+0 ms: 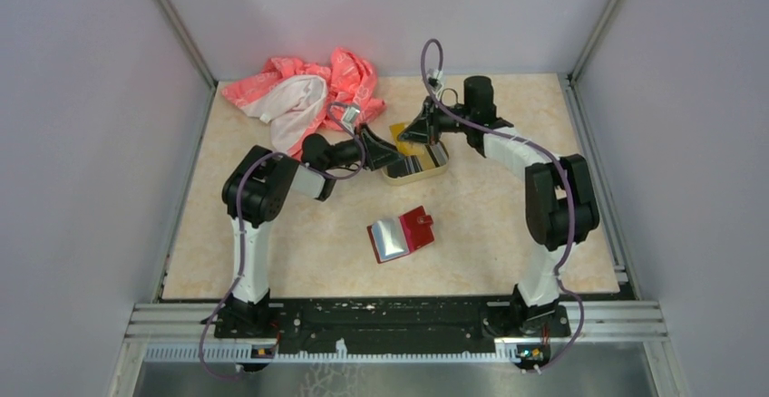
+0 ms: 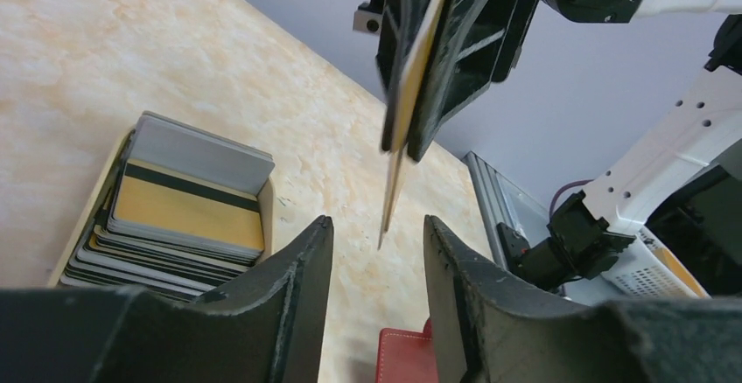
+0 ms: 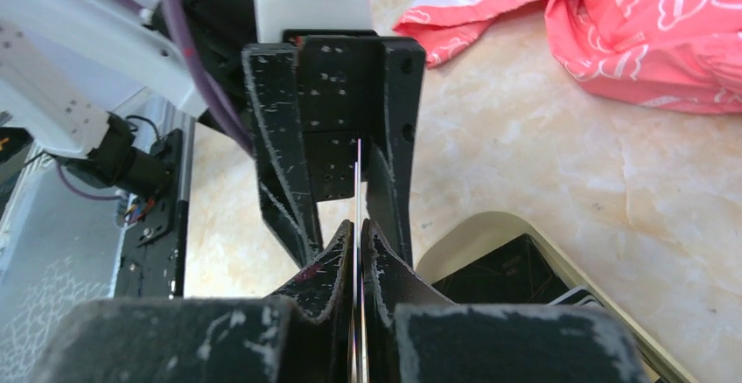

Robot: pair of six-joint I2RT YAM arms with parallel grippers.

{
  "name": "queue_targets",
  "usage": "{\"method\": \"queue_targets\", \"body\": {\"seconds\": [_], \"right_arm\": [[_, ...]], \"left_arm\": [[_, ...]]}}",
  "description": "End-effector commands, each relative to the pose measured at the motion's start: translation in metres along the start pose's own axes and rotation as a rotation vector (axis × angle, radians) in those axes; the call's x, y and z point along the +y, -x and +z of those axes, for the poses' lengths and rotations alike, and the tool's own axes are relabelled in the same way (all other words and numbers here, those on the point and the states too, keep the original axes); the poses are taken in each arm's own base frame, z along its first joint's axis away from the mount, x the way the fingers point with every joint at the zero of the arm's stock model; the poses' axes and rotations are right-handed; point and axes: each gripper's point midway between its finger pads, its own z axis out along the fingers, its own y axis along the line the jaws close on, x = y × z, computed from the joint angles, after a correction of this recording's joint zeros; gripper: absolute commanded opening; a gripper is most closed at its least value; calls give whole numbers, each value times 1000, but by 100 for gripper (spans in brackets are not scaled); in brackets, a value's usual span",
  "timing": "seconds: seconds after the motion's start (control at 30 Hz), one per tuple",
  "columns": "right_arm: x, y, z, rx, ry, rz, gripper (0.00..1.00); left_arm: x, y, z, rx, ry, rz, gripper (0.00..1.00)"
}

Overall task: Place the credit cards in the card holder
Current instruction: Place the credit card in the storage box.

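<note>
Card holder — cut off by the bottom edge.

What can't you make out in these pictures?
Held card: edge-on in both wrist views, print unreadable.
Tray: in the top view, left gripper and right gripper cover part of it.
Stacked cards: left wrist view, lower ones hidden under upper ones.
Wallet: cut off by the left wrist view's bottom edge; pockets too small from above.

The left arm and right arm have white links and chunky black joints, with a purple cable along each. Their black fingers are scuffed pale and dotted with small holes.
</note>
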Motion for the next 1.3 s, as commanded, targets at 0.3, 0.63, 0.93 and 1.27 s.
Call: {"method": "queue_targets", "body": {"seconds": [0.3,0.63,0.93,1.27], "right_arm": [[31,24,-11,-36,172,-121,0],[17,10,-6,1,168,-96,0],[7,5,-2,10,157,-70,0],[6,7,-1,9,156,-61,0]], "left_arm": [[-38,45,-26,-70,-134,216,71],[-35,60,-19,-96,-147,277,67],[-43,61,-12,-69,-192,290,64],[-37,52,-6,-19,-225,259,10]]}}
